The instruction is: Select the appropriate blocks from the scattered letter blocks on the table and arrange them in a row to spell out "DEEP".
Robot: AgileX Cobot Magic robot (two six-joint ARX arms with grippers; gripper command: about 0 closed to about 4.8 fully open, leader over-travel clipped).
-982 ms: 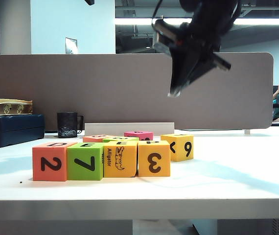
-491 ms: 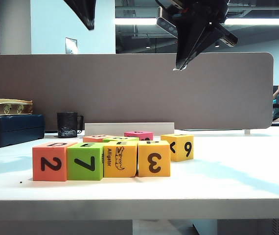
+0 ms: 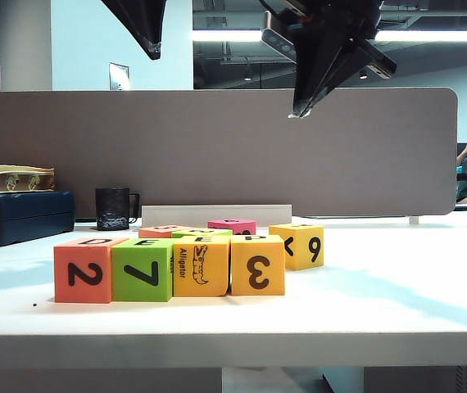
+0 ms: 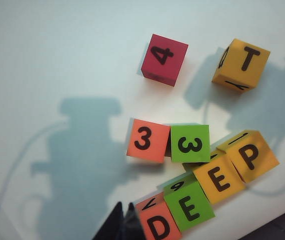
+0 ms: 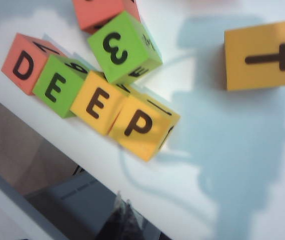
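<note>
Four foam blocks sit touching in a row near the table [image 3: 397,303] front edge: red-orange block [image 3: 84,270], lime-green block [image 3: 142,269], yellow block [image 3: 201,265], amber block [image 3: 257,264]. Seen from my wrists, their top faces read D, E, E, P. Behind the row lie spare blocks: a pink one [image 4: 164,59], and an amber T block [image 5: 260,55] well apart from the row. I judge the word finished, so the step now is withdrawing: I should lift straight away and not brush the row. My left gripper [image 3: 145,29] hangs high above the row's left end, clenched and empty. My right gripper [image 3: 311,86], also pinched together with nothing in it, hangs high above the row's right end. A second ago the right gripper was lower and the left was barely visible.
</note>
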